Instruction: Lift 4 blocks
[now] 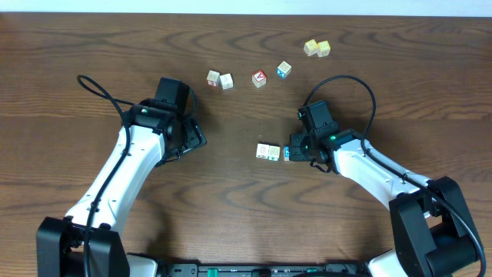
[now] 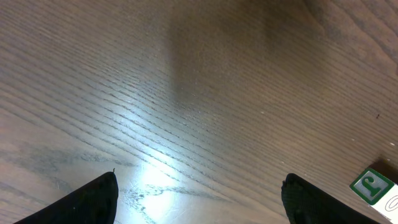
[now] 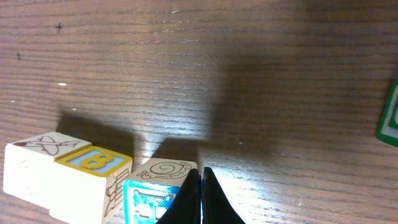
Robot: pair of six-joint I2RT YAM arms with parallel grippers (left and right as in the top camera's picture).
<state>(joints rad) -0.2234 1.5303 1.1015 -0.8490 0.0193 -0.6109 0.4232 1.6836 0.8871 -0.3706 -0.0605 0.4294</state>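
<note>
**Right gripper** (image 3: 200,177): jaws closed, fingers pressed together, nothing between them. The tips stand at the right-hand corner of the snail-topped block (image 3: 163,169); whether they touch it cannot be told.

**Row of three blocks:**
- Position: near the table's middle, just left of the right gripper in the overhead view.
- Snail-topped block: the end nearest the gripper, with a bright blue side face.
- Number block (image 3: 93,160): the middle one, a small gap away from the snail-topped block. A yellow "8" on light blue in a yellow border faces up.
- Cream end block (image 3: 37,158): the far end, touching the number block, line drawing on top.
- Long axis: runs left to right across the table (image 1: 246,208), one end toward the closed fingers. All three sit flat.

**Right arm** (image 1: 369,165): the white link slants from the lower right base up and left, and the wrist turns the gripper leftward at the row.

**Left gripper** (image 2: 199,208): jaws wide apart and empty, fingertips (image 2: 93,199) over bare wood, well left of the row.

**Left arm** (image 1: 127,165): slants from the lower left base up and right, hand facing the centre.

**Far side of the table:**
- Pair of cream cubes (image 1: 219,79)
- Red-faced cube (image 1: 259,78)
- Blue-faced cube (image 1: 284,70)
- Yellow cubes (image 1: 317,48)
</note>
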